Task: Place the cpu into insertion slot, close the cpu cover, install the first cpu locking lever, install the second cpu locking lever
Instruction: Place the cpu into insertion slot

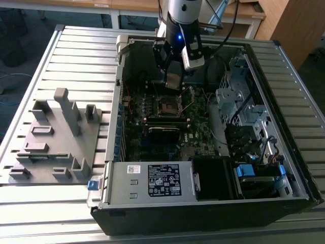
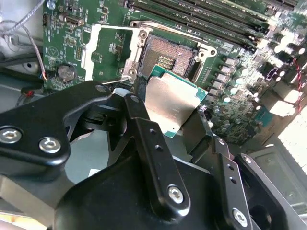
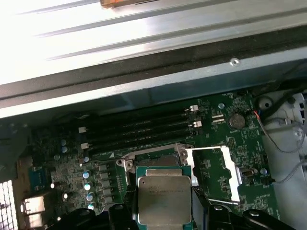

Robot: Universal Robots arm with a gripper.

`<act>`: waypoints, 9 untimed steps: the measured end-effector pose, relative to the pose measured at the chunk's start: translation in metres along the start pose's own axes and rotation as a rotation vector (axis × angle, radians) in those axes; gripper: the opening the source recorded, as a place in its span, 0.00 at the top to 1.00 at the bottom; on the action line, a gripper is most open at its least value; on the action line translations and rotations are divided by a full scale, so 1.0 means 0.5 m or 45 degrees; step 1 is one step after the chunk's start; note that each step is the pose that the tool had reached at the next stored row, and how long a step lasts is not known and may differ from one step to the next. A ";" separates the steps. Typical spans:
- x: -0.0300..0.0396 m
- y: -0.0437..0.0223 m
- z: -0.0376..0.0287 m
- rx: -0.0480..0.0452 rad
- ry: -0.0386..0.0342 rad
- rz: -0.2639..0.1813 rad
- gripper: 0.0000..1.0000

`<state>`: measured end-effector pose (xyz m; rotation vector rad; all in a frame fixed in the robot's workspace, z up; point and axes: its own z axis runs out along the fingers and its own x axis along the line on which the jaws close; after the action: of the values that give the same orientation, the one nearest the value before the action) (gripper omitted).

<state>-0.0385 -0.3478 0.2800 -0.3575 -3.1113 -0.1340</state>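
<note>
My gripper (image 1: 172, 81) hangs inside the open computer case, shut on the cpu (image 1: 173, 80), a flat square chip with a dull silver top. In both wrist views the cpu (image 2: 172, 103) (image 3: 164, 199) sits between the two black fingers (image 2: 144, 120), held above the board and apart from it. Just beyond its edge lies the insertion slot (image 2: 165, 55) (image 3: 156, 159), a dark square socket with a silvery rim and nothing in it. The cpu cover (image 2: 88, 48) (image 3: 232, 175) is flipped open beside the socket. A thin wire lever (image 2: 112, 80) stands loose by the cover.
Long black memory slots (image 3: 139, 129) run beside the socket. The case wall rises close behind the gripper. A power supply (image 1: 152, 180) and a drive cage (image 1: 238, 96) take up the case's other sides. A grey fixture (image 1: 56, 137) lies outside on the slatted table.
</note>
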 end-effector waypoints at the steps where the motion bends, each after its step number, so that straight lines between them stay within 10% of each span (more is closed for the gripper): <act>1: 0.000 0.000 0.000 0.000 -0.0018 0.021 0.46; 9: 0.000 0.000 0.001 -0.002 -0.0093 0.110 0.46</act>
<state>-0.0385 -0.3478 0.2793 -0.4920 -3.0967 -0.1344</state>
